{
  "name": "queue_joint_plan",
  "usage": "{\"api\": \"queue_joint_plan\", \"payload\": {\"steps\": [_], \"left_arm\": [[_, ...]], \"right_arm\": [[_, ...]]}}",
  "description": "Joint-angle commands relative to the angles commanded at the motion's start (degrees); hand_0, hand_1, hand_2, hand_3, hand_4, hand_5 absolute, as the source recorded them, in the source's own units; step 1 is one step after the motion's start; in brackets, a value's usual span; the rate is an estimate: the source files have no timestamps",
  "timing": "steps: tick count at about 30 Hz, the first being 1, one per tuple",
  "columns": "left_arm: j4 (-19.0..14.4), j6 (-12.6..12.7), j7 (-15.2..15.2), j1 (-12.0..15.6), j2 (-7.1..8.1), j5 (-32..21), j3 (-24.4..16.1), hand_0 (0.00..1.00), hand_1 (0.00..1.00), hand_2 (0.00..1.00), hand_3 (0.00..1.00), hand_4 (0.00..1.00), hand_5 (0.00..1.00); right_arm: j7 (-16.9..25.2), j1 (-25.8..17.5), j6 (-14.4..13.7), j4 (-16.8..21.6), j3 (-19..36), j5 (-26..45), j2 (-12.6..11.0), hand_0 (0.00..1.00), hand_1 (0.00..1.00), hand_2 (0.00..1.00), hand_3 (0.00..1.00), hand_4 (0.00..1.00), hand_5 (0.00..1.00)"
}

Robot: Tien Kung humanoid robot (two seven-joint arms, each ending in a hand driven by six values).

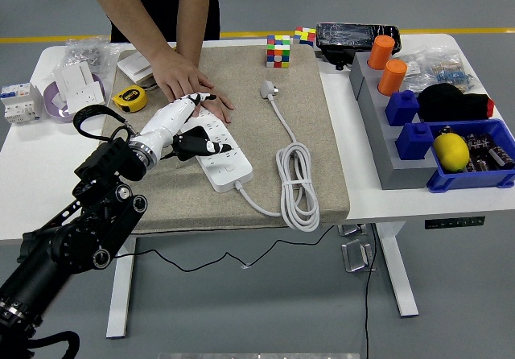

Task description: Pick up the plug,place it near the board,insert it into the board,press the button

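- The plug (266, 90) lies on the tan mat (322, 158) near its far edge, well apart from the robot's left hand (187, 125) and not yet picked up.
- Its white cord (296, 183) runs toward me, loops into a loose coil, then joins the near end of the power strip (223, 151).
- I judge the plug light and rigid, with smooth plastic that could slip; the cord looks limp and would drag behind it (the coil gives some slack).
- The best hold seems to be across the plug's body, clear of the prongs.
- The left hand hovers over the far end of the strip, fingers loosely extended and slightly curled, gripping nothing; whether the fingertips touch the strip I cannot tell.
- A person's hand (187, 81) lies flat on the mat just beyond the robot's, pressed close to the strip's far end.
- The right arm is out of sight.
- On the mat near its left edge sits a yellow tape measure (129, 98).
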Motion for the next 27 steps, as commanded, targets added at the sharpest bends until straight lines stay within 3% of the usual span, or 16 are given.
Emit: {"api": "queue_joint_plan", "payload": {"steps": [1,8,18,19,24,25,27], "left_arm": [[0.33,0.16,-0.07,-0.04,-0.01,1.09,-0.1,0.836,0.859,0.796,0.82,0.998,0.354],[4.09,1.1,-1.37,-0.58,-0.16,4.3,-0.97,0.838,0.846,0.759,0.8,0.998,0.346],[6.8,1.97,-1.41,-0.59,-0.4,5.17,-1.29,0.827,0.818,0.701,0.776,0.998,0.337],[7.01,2.08,-1.36,-0.62,-0.42,5.17,-1.27,0.804,0.781,0.622,0.671,0.998,0.333],[7.59,2.39,-1.21,-0.7,-0.53,5.17,-1.27,0.804,0.781,0.622,0.671,0.998,0.333],[7.64,2.45,-1.18,-0.71,-0.54,5.17,-1.26,0.771,0.737,0.525,0.528,0.998,0.333],[7.71,2.62,-1.13,-0.75,-0.54,5.17,-1.21,0.771,0.737,0.525,0.528,0.998,0.333]], "right_arm": [[0.0,0.0,0.0,0.0,-0.01,0.01,0.0,0.789,0.747,0.735,0.761,0.998,0.998],[-0.01,0.03,0.01,0.08,-0.16,-0.19,-0.02,0.789,0.747,0.736,0.76,0.998,0.998],[-0.09,-0.03,-0.03,0.07,-0.46,-0.17,-0.1,0.788,0.747,0.736,0.76,0.998,0.998],[-0.08,-0.01,-0.04,0.06,-0.47,-0.17,-0.09,0.788,0.747,0.737,0.76,0.998,0.998],[-0.09,-0.02,-0.05,0.07,-0.59,-0.18,-0.12,0.788,0.747,0.737,0.76,0.998,0.998],[-0.1,-0.04,-0.04,0.07,-0.62,-0.18,-0.13,0.788,0.747,0.737,0.761,0.998,0.998],[-0.1,-0.06,-0.04,0.06,-0.63,-0.17,-0.13,0.788,0.747,0.737,0.761,0.998,0.998]]}}
